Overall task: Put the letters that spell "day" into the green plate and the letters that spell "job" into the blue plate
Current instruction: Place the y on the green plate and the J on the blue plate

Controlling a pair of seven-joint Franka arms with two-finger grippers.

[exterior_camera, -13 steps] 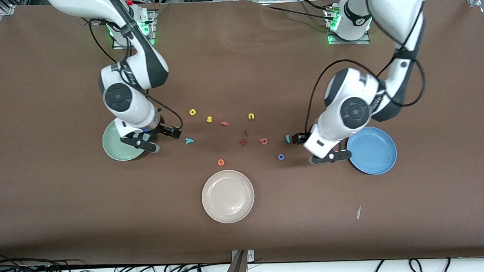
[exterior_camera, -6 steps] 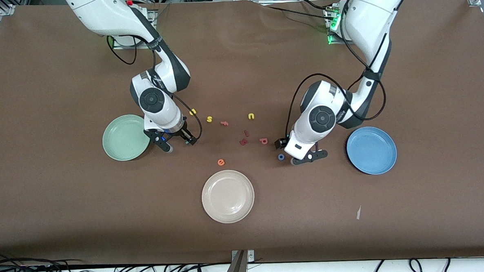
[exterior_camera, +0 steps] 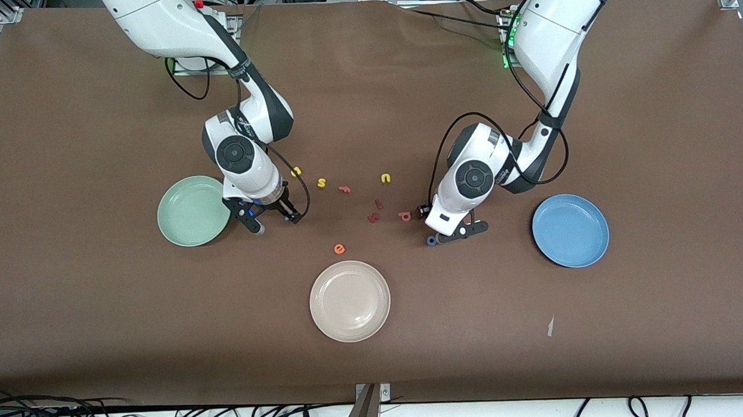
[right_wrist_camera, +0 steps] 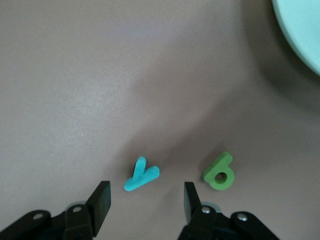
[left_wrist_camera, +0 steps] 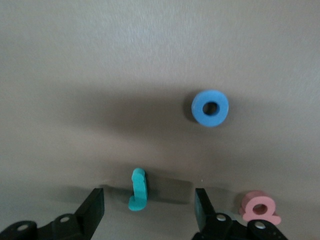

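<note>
The green plate [exterior_camera: 193, 210] lies at the right arm's end of the table. Just beside it, the right gripper [right_wrist_camera: 145, 200] is down low with its jaws apart and nothing held; the "y" [right_wrist_camera: 141, 174] lies between its fingers and the "d" [right_wrist_camera: 220, 172] just outside one. The left gripper [left_wrist_camera: 148, 209] also stands open and empty, straddling the "j" [left_wrist_camera: 137, 189]; the "o" [left_wrist_camera: 210, 108] lies near, the "b" [left_wrist_camera: 259, 207] beside one finger. The blue plate [exterior_camera: 570, 230] lies toward the left arm's end.
</note>
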